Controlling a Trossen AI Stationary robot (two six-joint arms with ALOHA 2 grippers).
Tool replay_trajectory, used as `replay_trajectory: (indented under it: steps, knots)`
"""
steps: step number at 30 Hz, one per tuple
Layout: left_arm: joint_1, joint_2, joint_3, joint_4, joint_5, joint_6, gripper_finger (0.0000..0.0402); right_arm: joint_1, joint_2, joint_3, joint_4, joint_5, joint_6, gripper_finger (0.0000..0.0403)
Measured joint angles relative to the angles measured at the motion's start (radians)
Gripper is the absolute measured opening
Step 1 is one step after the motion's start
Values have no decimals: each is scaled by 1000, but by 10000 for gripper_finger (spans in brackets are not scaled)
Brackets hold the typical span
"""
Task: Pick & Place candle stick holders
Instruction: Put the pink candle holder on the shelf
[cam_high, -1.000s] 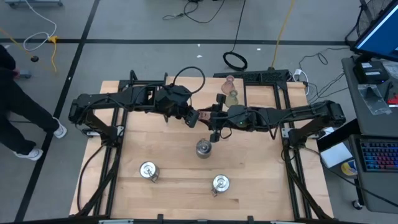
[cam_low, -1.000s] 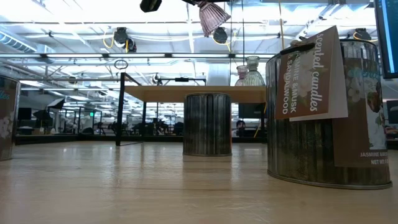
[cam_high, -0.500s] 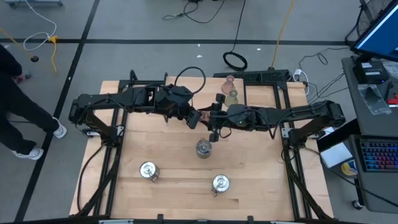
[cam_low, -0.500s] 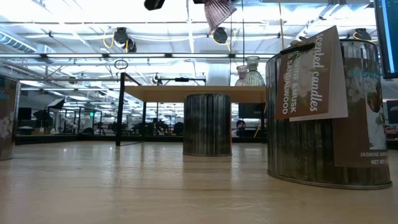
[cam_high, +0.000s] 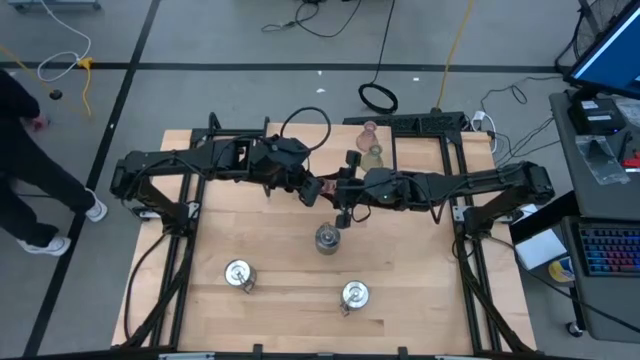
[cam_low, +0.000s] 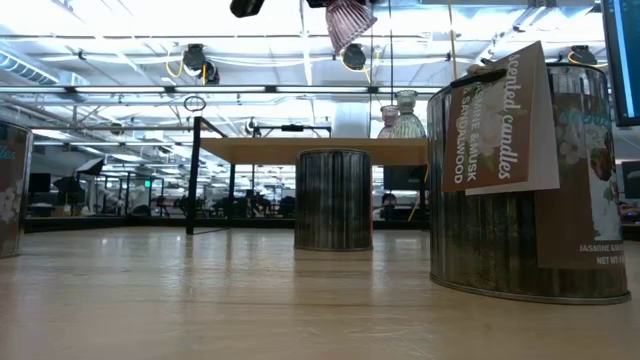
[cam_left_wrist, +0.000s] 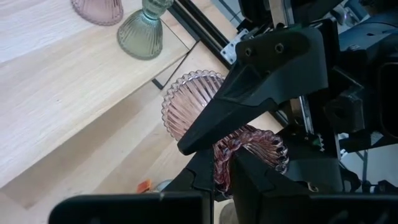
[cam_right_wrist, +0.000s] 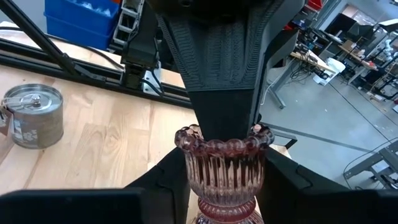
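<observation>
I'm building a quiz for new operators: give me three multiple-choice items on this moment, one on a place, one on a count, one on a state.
1. Where is the pinkish glass holder being handed over?
A. lying on the wood
B. in the air between both grippers
C. inside a tin

2. How many silver tins stand on the table?
A. two
B. three
C. five

3. How is the left gripper?
A. shut on the holder's rim
B. wide open
C. out of view

Answers:
1. B: the low view shows it hanging above the table, and the right gripper flanks it.
2. B: the high view shows the middle tin, the left tin and the front tin.
3. A: the left wrist view shows its fingers pinching the scalloped rim.
</observation>
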Motion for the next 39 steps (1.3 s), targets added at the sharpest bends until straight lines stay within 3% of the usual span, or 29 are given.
replay_trajectory:
  steps: [5, 13, 18, 24, 30, 39]
  knots:
    - [0, 0, 0, -9, -1, 15, 28, 0, 0, 0, 0, 5, 1, 126]
    - [2, -3, 2, -21, -20, 83, 138, -9, -2, -2, -8, 59, 59, 126]
    - [18, -5, 2, -58, -14, 98, 176, -22, -2, -2, -34, 60, 96, 126]
    - [42, -33, -1, -250, -6, 93, 185, -70, -5, -2, -23, 78, 176, 126]
    - [27, -53, -3, -478, -174, 54, 185, -141, -4, -15, 7, 117, 256, 126]
    - [7, -55, -1, -586, -301, 65, 186, -212, -4, -232, 373, 118, 334, 126]
